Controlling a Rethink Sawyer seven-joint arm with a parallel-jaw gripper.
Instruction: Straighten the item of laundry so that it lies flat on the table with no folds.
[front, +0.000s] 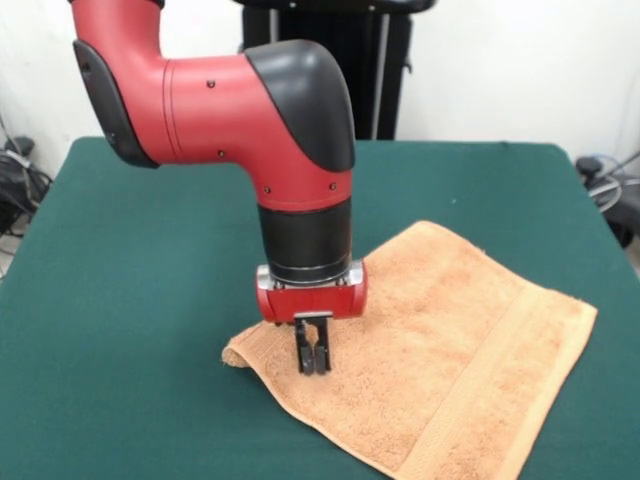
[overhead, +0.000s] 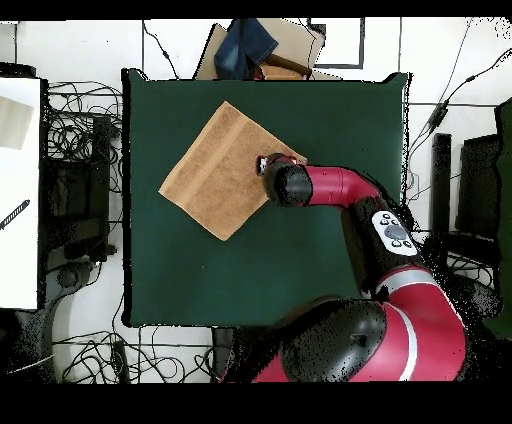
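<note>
The peach-orange towel (front: 440, 340) lies spread on the dark green table (front: 130, 300), turned diamond-wise, with its band stripe near the right hem. Its left corner (front: 240, 352) is curled up in a small roll. My gripper (front: 313, 366) points straight down just right of that curled corner, its tips down in the cloth, the fingers close together. In the overhead view the towel (overhead: 218, 170) lies at the table's upper middle, and the arm's wrist (overhead: 285, 183) covers the towel's right corner and hides the gripper.
The table (overhead: 300, 260) stretches wide around the towel. A cardboard box with blue cloth (overhead: 255, 45) sits beyond the table's top edge in the overhead view. Cables and equipment lie on the floor on both sides.
</note>
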